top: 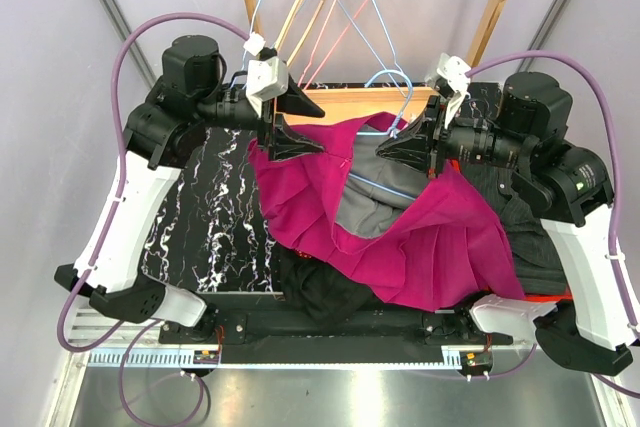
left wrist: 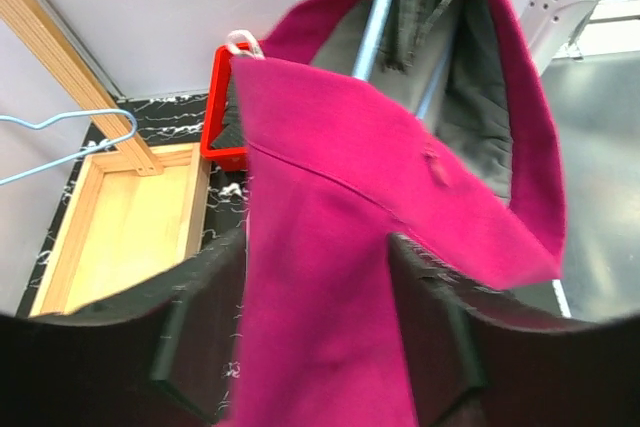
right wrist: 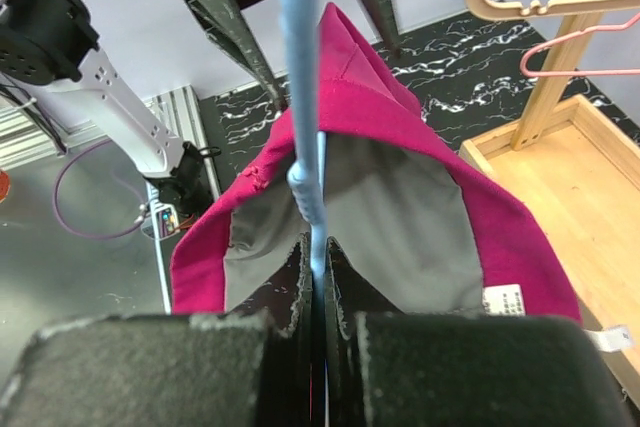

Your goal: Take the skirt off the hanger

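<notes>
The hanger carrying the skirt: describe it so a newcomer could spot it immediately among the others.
Start at the wooden rack at the table's far edge, then drop to the magenta skirt draped in front of it. The light blue wire hanger runs through the skirt's grey-lined waist, pinched by the right gripper; the other hangers dangle bare from the rack.

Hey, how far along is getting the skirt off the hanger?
Done: right gripper is shut on the blue hanger. In hand: left gripper stands open around the waistband of the magenta skirt. Left: the hanger runs inside the skirt, so pulling it free is not yet done.
</notes>
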